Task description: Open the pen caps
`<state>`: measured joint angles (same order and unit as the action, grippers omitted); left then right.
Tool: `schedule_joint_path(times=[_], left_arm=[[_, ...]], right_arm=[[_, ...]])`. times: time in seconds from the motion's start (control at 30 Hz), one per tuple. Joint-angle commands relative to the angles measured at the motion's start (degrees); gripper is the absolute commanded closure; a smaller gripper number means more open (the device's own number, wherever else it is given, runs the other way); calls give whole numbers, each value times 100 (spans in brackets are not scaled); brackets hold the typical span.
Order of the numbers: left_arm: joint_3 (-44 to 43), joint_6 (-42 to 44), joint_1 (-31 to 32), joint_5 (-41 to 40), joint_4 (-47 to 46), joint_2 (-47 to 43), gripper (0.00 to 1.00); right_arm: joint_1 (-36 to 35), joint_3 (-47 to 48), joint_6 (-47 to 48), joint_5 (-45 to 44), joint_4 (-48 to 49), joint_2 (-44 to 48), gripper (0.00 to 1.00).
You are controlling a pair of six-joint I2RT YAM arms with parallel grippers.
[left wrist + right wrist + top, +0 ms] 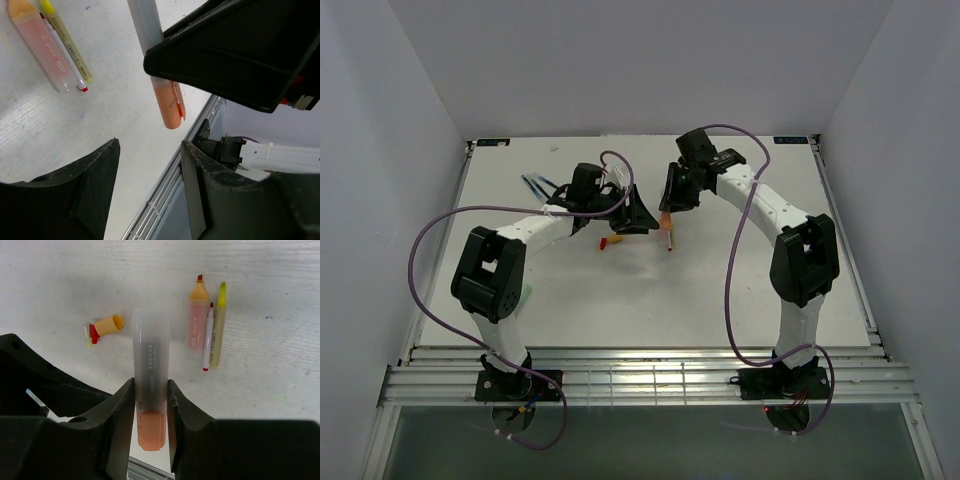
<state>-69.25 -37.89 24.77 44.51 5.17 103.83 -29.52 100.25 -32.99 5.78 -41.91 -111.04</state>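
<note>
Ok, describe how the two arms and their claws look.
Both arms match: the left arm and right arm have white links and bulky black joint housings, each trailed by a looping purple cable. The left claw and right claw are matte black with wedge-shaped fingers. I see no markings.

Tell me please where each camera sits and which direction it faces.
Top external: above and behind the bases, facing down on the table; both arms show whole.
Left wrist: on the left arm, looking past the open left tool at the grey pen.
Right wrist: on the right arm, looking along the right tool, shut on that pen.
Shared: both wrist views show that pen's orange cap and three loose pens.
</note>
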Motion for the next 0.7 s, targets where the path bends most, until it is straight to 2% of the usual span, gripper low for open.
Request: schedule_joint_path(times=[0.0, 0.2, 0.67], left_arm=[[79, -333, 54, 163, -411, -135, 37], [87, -597, 115, 225, -719, -56, 37], [298, -623, 212, 23, -719, -100, 38]], right_arm=[[-72, -146, -234, -77, 130, 39, 92], [-221, -172, -366, -33, 175, 13, 92], [-362, -102, -568, 46, 298, 118, 92]])
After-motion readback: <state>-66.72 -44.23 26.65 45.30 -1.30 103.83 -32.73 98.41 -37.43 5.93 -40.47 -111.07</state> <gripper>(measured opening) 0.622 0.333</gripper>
